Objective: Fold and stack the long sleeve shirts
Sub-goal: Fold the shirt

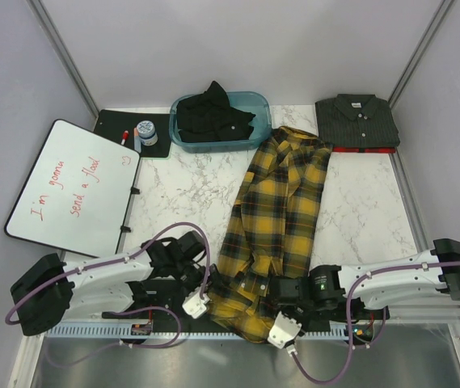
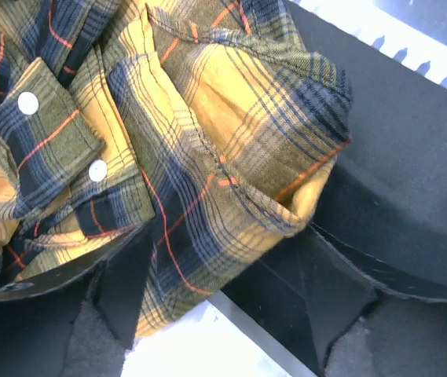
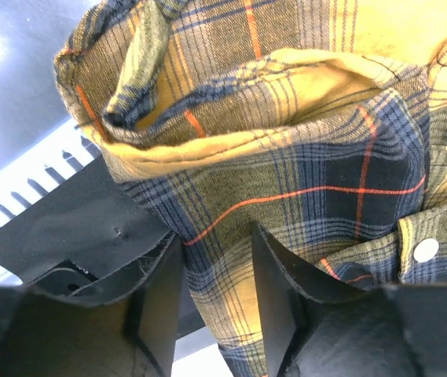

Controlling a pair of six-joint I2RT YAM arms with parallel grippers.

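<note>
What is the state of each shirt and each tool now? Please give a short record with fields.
shirt 1: yellow-and-black plaid fabric shirt, unfolded, lying along marble table centre
shirt 2: dark charcoal button-up fabric shirt, folded, far right
shirt 3: plain black fabric shirt, crumpled in teal plastic tub
left tool: around plaid shirt's near edge, grip unclear
right tool: closing on plaid shirt's near edge
</note>
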